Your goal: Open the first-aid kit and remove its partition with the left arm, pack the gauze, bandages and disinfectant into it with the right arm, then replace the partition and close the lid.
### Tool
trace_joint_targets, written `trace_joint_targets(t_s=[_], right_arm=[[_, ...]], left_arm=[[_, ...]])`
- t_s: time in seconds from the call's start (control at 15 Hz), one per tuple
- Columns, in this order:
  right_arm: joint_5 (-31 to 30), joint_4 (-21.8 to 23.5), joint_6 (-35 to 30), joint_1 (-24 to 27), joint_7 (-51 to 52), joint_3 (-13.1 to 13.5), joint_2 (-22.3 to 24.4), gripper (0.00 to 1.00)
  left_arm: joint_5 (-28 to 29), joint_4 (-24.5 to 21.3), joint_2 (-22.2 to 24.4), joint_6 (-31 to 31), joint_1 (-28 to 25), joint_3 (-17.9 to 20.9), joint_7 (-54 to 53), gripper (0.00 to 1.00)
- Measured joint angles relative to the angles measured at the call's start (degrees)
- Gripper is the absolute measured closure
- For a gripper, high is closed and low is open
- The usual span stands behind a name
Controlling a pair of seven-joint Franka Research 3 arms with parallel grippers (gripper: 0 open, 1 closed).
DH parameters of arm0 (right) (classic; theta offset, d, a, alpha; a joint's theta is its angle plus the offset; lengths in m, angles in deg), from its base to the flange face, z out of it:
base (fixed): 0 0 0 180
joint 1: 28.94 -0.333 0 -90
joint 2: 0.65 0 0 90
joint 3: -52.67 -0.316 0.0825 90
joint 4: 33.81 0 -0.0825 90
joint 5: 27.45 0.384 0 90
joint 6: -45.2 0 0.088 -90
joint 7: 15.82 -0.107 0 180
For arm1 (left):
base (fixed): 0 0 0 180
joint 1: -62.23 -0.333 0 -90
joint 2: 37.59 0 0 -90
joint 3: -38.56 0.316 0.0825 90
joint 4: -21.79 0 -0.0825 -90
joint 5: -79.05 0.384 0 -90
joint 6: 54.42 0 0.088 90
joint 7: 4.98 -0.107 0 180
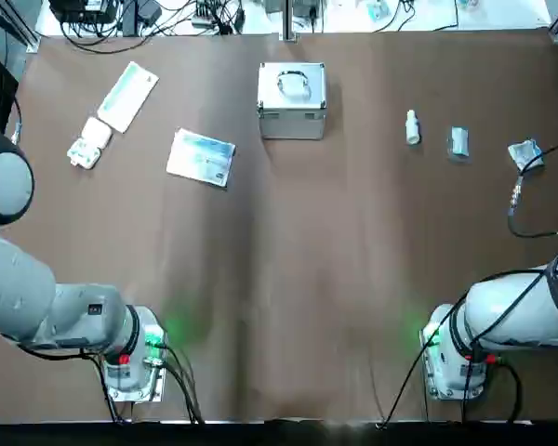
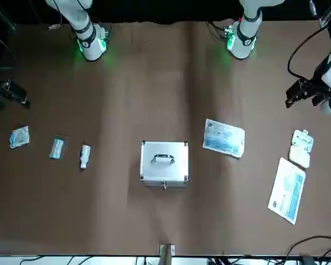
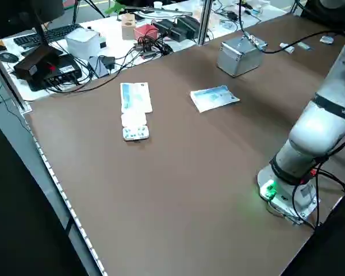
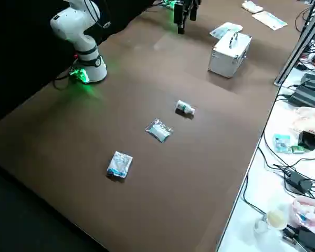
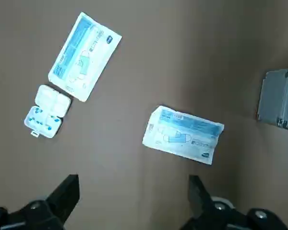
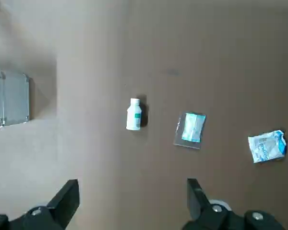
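The first-aid kit point(image 1: 292, 100) is a silver case standing at the far middle of the table. Its lid point(image 2: 164, 158) with the wire handle is shut, so the partition is hidden. To the kit's right lie the white disinfectant bottle point(image 1: 412, 127) and two small blue-white packets point(image 1: 458, 142) point(image 1: 524, 153), the gauze and bandages; I cannot tell which is which. My left gripper point(image 5: 133, 196) hangs open and holds nothing, high over the table's left side. Over the right side, near the packets, my right gripper point(image 6: 132, 197) is open too, with nothing between its fingers.
Left of the kit lie a flat blue-white printed box point(image 1: 202, 157), a small white pill case point(image 1: 88, 144) and a long white-blue packet point(image 1: 127, 96). Cables and equipment line the far edge point(image 1: 167, 17). Both arm bases point(image 1: 135, 358) point(image 1: 456, 358) stand at the near edge.
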Motion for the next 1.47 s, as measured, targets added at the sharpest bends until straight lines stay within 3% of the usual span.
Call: trace_joint_targets(t_s=[0.73,1.0,1.47], right_arm=[[0.22,0.48,-0.27,-2.64,-3.41,-0.43,-0.55,0.01],[0.20,0.60,0.31,-6.70,-10.17,-0.73,-3.35,0.01],[0.55,-1.28,2.67,-12.87,-31.41,-0.92,-14.62,0.01]], left_arm=[[-0.21,-0.18,-2.36,0.04,0.41,-0.43,2.89,0.00],[-0.74,-0.14,-4.71,-0.27,3.65,-1.34,14.95,0.00],[-1.30,0.23,-11.20,-7.40,12.86,-1.78,47.00,0.00]])
